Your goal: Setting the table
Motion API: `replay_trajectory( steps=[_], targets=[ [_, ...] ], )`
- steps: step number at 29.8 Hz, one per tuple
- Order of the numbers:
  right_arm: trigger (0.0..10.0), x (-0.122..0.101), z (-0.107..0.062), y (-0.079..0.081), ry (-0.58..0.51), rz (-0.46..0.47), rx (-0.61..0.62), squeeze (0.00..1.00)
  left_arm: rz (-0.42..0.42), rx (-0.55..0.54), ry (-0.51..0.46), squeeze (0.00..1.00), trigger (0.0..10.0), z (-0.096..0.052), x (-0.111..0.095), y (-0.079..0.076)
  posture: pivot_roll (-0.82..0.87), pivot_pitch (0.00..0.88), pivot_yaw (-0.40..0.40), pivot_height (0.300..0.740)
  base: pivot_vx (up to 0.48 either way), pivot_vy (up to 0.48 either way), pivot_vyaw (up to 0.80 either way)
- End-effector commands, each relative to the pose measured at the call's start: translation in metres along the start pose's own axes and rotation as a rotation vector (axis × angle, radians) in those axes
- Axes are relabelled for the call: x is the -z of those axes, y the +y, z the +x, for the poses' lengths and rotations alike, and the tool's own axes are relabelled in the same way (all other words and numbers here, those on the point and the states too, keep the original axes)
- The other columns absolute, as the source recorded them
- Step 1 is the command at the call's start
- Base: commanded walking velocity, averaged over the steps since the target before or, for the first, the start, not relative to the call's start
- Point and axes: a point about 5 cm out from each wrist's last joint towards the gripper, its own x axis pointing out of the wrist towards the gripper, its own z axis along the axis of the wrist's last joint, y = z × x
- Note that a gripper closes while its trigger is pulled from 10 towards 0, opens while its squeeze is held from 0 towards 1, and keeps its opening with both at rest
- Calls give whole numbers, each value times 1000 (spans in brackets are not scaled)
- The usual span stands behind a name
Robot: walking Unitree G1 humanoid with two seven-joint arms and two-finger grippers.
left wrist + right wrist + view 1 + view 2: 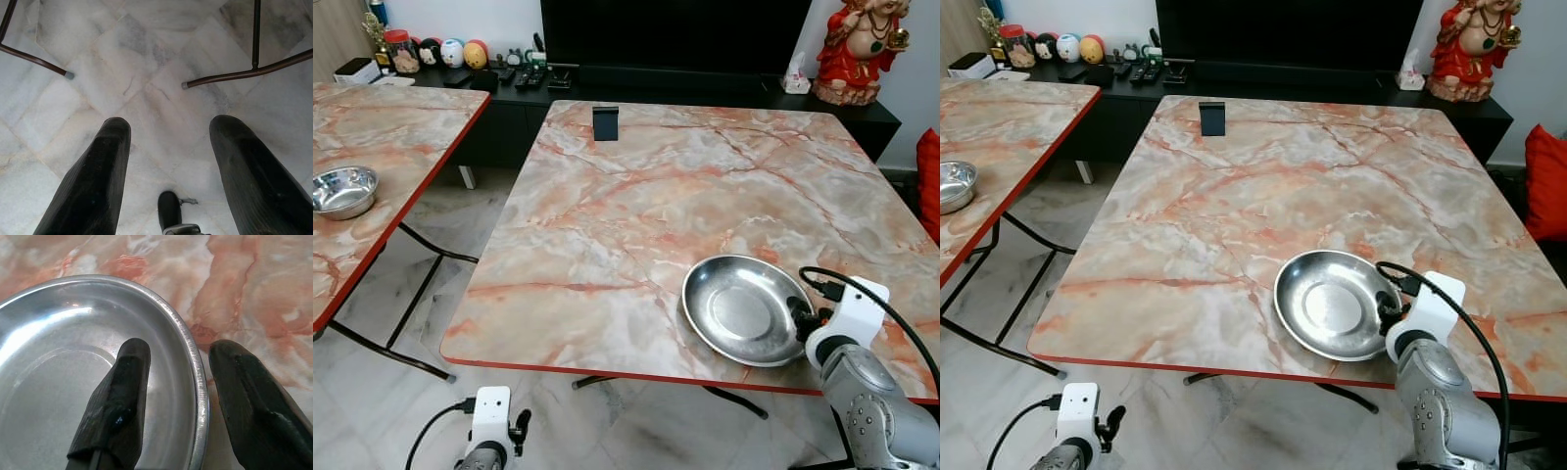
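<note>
Right wrist view: plate rim between right end effector fingers.

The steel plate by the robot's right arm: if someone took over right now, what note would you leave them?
Right gripper: open, fingers straddling the rim of the steel plate, one inside, one outside.
Left gripper: open, hanging idle over the floor.
Plate lies flat at the near right edge of the marble table. A steel bowl sits on the side table to the left.
Done: plate on table. Left: probably withdrawing, then fetching the bowl.
</note>
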Motion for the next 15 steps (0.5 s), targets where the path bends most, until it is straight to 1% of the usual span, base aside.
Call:
replay_trajectory(
  steps=[1,2,3,4,6,7,10,11,15],
  targets=[
    [10000,-15,-2,-4,-71,-24,37,0,-2,11,0,0,10000,0,0,-3,-125,14,-24,736,0,0,0],
    [10000,-23,-2,-3,-137,-24,35,0,-2,11,1,0,10000,0,0,-2,-127,13,-23,736,0,0,0],
    [10000,-27,-2,-1,-166,-18,26,0,-2,10,1,0,10000,0,0,-2,-127,13,-23,736,0,0,0],
    [10000,-33,-3,7,-213,17,-34,0,-1,11,1,0,10000,0,0,-2,-128,14,-22,736,0,0,0],
    [10000,-35,-4,16,-228,38,-108,0,0,11,2,0,10000,0,0,-2,-128,14,-22,736,0,0,0],
    [10000,-37,-5,26,-242,25,-172,0,0,11,2,0,10000,0,0,-2,-128,14,-23,736,0,0,0],
    [10000,-37,-6,35,-241,36,-227,0,-1,11,1,0,10000,0,0,-2,-126,15,-23,736,0,0,0],
    [10000,-37,-6,35,-241,36,-227,0,-1,11,1,0,10000,0,0,-2,-126,15,-23,736,0,0,0],
    [10000,-33,-6,46,-219,6,-278,0,0,12,3,0,10000,0,1,-2,-126,15,-24,736,0,0,0]
  ],
)
